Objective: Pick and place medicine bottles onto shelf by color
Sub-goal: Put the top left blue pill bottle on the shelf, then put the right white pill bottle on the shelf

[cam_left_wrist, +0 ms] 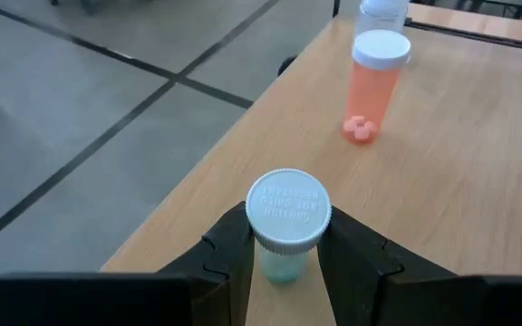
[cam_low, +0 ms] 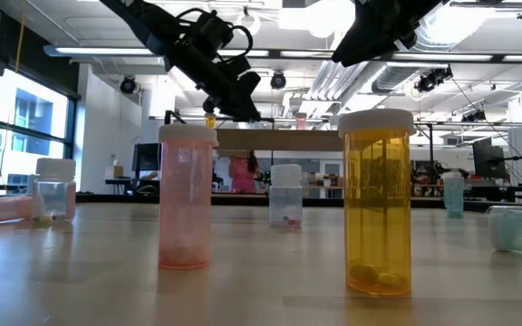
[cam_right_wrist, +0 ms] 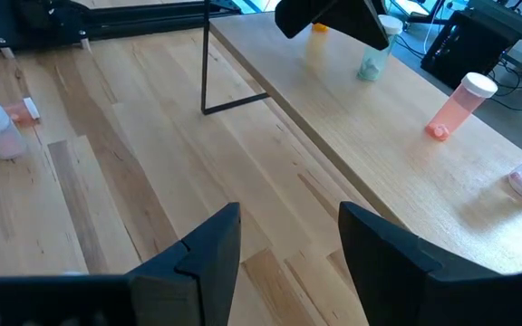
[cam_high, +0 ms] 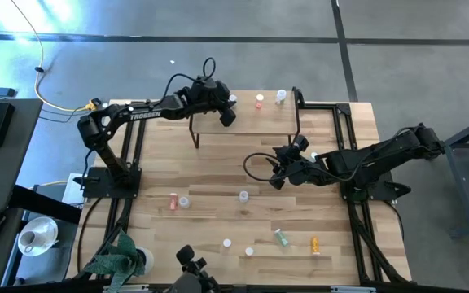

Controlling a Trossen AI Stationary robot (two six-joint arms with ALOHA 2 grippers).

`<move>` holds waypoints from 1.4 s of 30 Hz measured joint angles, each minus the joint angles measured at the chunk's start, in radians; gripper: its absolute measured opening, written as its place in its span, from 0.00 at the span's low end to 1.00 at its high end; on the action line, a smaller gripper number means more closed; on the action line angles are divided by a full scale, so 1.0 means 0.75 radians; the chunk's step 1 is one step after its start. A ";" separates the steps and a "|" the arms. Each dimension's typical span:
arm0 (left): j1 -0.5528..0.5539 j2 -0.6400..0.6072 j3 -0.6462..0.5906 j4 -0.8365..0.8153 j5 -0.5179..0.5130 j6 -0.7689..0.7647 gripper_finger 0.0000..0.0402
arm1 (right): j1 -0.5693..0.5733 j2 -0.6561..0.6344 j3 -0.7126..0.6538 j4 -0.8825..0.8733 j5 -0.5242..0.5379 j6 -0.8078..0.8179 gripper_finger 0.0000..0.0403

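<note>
The shelf (cam_high: 251,122), with a light wood top and black legs, stands at the table's far side. On it stand a pink bottle (cam_left_wrist: 373,86) and a clear one (cam_left_wrist: 381,14). An orange bottle (cam_right_wrist: 318,34) also shows on it. My left gripper (cam_high: 230,106) is over the shelf's left part, near its far edge, shut on a green white-capped bottle (cam_left_wrist: 287,217). My right gripper (cam_high: 277,176) is open and empty, over the table just in front of the shelf; it also shows in the right wrist view (cam_right_wrist: 288,244). My left gripper pinches the green bottle's body just under its white cap (cam_left_wrist: 285,263) between its two fingers, one on each side. The fingers come slanting down from the table's left. The bottle is upright; whether its base rests on the shelf top I cannot tell.
Loose bottles are on the table nearer the front: pink (cam_high: 173,200) and clear (cam_high: 184,201) at the left, clear (cam_high: 243,195) in the middle, green (cam_high: 281,237) and orange (cam_high: 315,243) at the near right. There is bare wood between them and the shelf.
</note>
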 joint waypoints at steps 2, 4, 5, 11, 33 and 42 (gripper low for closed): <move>-0.001 0.000 0.001 -0.005 -0.008 0.000 0.25 | 0.000 0.000 0.000 0.000 0.000 0.000 0.44; -0.001 0.000 0.001 -0.006 -0.021 0.000 0.25 | 0.000 0.000 0.000 0.000 0.000 0.000 0.44; -0.001 0.000 0.001 -0.007 -0.024 0.000 0.25 | 0.000 0.000 0.000 0.000 0.000 0.000 0.44; -0.004 0.000 0.001 -0.013 -0.030 0.000 0.25 | 0.000 0.000 0.000 0.000 0.000 0.000 0.44; -0.004 0.006 -0.004 0.011 -0.078 -0.002 0.40 | 0.000 0.000 0.000 0.000 0.000 0.000 0.44; -0.014 -0.021 -0.005 0.052 -0.083 -0.010 0.41 | 0.000 0.000 0.000 -0.005 0.000 -0.001 0.44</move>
